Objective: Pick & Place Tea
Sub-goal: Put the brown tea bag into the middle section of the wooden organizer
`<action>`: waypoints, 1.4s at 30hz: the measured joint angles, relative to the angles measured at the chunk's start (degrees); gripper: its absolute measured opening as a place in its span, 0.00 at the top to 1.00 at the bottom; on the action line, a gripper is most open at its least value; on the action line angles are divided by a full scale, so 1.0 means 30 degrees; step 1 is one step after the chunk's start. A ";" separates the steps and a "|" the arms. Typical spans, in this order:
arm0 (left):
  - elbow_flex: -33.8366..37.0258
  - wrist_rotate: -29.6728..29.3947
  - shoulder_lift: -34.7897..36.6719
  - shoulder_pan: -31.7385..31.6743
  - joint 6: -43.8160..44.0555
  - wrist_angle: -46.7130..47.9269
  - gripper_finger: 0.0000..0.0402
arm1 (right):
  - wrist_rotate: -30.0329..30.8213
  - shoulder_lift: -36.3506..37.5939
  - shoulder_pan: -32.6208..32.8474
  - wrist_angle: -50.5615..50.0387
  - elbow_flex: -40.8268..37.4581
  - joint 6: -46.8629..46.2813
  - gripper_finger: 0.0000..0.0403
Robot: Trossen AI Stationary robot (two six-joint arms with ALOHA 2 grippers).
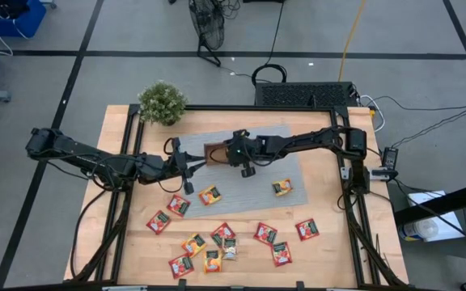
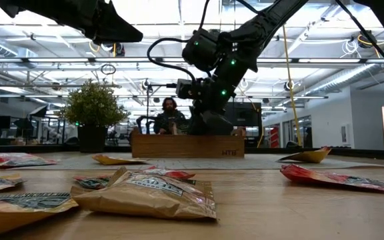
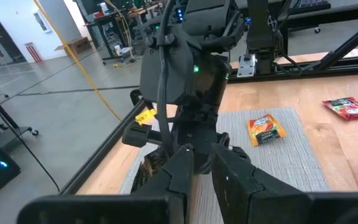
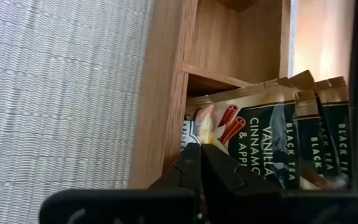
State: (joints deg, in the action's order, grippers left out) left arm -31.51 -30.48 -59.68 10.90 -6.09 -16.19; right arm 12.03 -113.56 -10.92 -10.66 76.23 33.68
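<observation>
Tea mostly scattered lower centre of table; some filed in tray. Right gripper pressed together, empty, over tray. Left gripper: cannot tell. Your risk: arms colliding centre frame.

A light wooden table fills the lower centre of the high view. A grey woven mat covers its upper middle, a brown wooden compartment tray sits on it, and a small bushy green potted plant stands upper left.
</observation>
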 joint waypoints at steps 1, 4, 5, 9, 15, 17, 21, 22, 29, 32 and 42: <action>0.0000 0.0000 0.0000 0.0000 0.0000 0.0000 0.84 | 0.0023 0.0000 -0.0011 0.0025 0.0000 -0.0008 1.00; 0.0000 0.0000 0.0000 0.0000 0.0066 0.0007 0.84 | 0.0072 0.0000 0.0039 0.0272 -0.0015 -0.0012 1.00; 0.0000 0.0000 0.0000 0.0000 0.0066 0.0007 0.84 | 0.0081 0.0000 0.0083 0.0430 -0.0015 -0.0012 1.00; 0.0000 -0.0007 0.0000 0.0000 0.0066 0.0007 0.84 | 0.0067 -0.0007 0.0357 0.1130 -0.0015 0.0002 1.00; 0.0000 -0.0015 0.0000 0.0000 0.0102 0.0015 0.84 | 0.0521 -0.0007 0.0765 0.1428 -0.0015 0.0416 1.00; 0.0000 -0.0022 0.0000 0.0000 0.0131 0.0015 0.84 | 0.1206 0.0056 0.0919 0.1533 -0.0015 0.0440 1.00; 0.0000 -0.0022 0.0000 0.0000 0.0134 0.0016 0.84 | 0.1816 0.0572 0.1278 0.1425 -0.0019 0.0417 1.00; 0.0000 -0.0022 0.0000 0.0000 0.0131 0.0020 0.84 | 0.1973 0.0789 0.1431 0.1417 -0.0022 0.0321 1.00; 0.0000 -0.0022 0.0000 0.0000 0.0131 0.0040 0.84 | 0.0657 0.3035 0.2937 -0.0381 -0.0022 -0.0953 1.00; 0.0000 -0.0022 0.0000 0.0000 0.0131 0.0036 0.84 | -0.2012 0.3984 0.3598 -0.1750 -0.0022 -0.1753 1.00; 0.0000 0.0574 0.0007 0.0008 0.0807 0.0029 0.84 | -0.8467 0.4809 0.5339 -0.3052 -0.0015 -0.6092 0.90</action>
State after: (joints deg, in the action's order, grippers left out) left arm -31.51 -28.76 -59.66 10.92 -3.67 -16.10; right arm -13.37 -99.13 5.10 -19.82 76.18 15.41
